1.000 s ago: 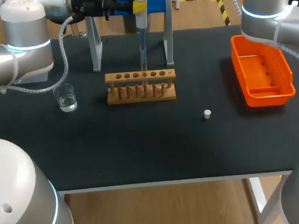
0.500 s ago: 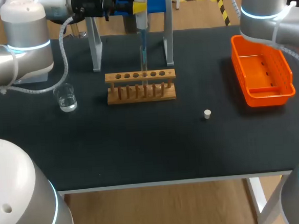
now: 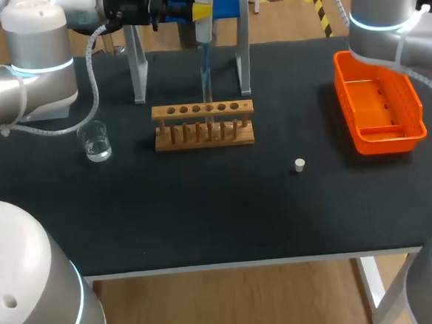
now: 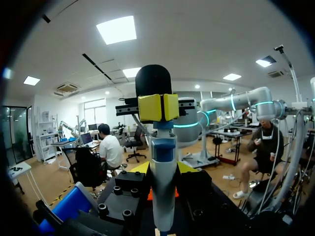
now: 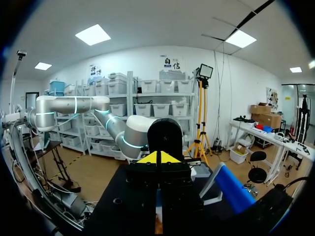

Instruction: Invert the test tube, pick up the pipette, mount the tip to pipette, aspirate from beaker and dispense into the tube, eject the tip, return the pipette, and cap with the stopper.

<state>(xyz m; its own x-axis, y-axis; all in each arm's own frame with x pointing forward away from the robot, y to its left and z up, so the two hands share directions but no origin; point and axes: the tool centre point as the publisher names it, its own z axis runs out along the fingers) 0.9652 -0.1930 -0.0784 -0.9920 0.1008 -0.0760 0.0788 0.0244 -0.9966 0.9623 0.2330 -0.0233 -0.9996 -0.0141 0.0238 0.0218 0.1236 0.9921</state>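
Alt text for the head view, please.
The left gripper holds a pipette upright over a wooden tube rack at mid-table. A beaker stands left of the rack; a white stopper and an orange tray lie to its right.

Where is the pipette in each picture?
Head view: the pipette hangs at the far middle, above the wooden rack, held in the left pincer.
Left wrist view: the pipette stands upright between its own yellow tips.
Right wrist view: not seen.
Shared landmark: the stand's blue part.
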